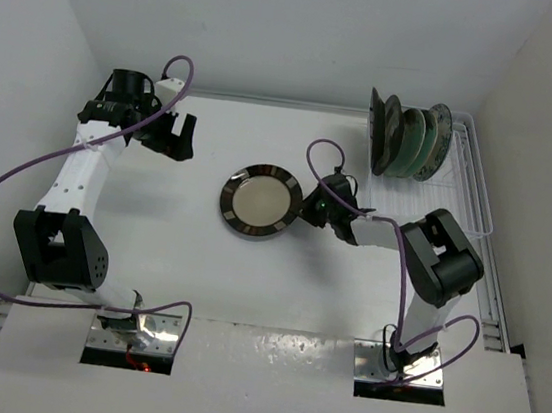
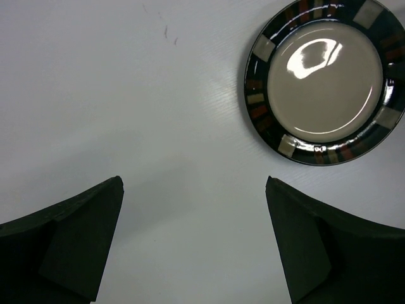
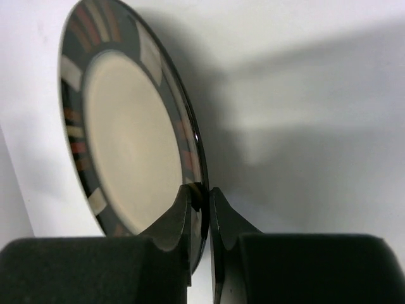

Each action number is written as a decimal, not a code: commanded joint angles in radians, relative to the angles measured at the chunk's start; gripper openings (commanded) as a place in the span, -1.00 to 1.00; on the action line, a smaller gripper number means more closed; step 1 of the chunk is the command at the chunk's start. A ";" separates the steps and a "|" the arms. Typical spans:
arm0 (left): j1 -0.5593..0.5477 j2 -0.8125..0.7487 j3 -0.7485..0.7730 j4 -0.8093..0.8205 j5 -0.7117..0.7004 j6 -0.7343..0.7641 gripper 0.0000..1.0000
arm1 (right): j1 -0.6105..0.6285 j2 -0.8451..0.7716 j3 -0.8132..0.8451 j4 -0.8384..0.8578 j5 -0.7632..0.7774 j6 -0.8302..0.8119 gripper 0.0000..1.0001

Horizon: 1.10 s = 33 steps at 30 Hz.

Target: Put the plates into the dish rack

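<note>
Right gripper [image 3: 201,193]: jaws clamped on the rack-side rim of the cream, dark-rimmed plate [image 1: 261,203], which lies flat, left of the dish rack [image 1: 476,181]. Left gripper [image 2: 193,182]: jaws fully apart, holding nothing.

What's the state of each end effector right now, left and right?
Left end effector: open, holding nothing.
Right end effector: closed on the edge of the patterned-rim plate.

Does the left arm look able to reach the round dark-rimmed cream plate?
Probably yes: bare table lies between its open end effector and the plate, though the right end effector grips the rim.
</note>
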 commanded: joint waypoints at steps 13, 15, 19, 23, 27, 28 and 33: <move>-0.008 -0.031 0.006 0.009 0.007 0.008 1.00 | -0.034 -0.273 0.183 -0.150 -0.104 -0.383 -1.00; -0.008 -0.031 0.006 0.009 0.007 0.008 1.00 | -0.062 -0.291 0.252 -0.191 -0.124 -0.405 -1.00; -0.008 -0.031 0.006 0.009 0.007 0.008 1.00 | -0.115 -0.321 0.378 -0.272 -0.178 -0.471 -1.00; -0.008 -0.031 0.006 0.009 0.007 0.008 1.00 | -0.163 -0.350 0.450 -0.311 -0.207 -0.518 -1.00; -0.008 -0.031 0.006 0.009 0.007 0.008 1.00 | -0.197 -0.367 0.553 -0.355 -0.227 -0.551 -1.00; -0.008 -0.031 0.006 0.009 0.007 0.008 1.00 | -0.209 -0.374 0.594 -0.375 -0.228 -0.558 -1.00; -0.008 -0.031 0.006 0.009 0.007 0.008 1.00 | -0.301 -0.403 0.772 -0.439 -0.221 -0.611 -1.00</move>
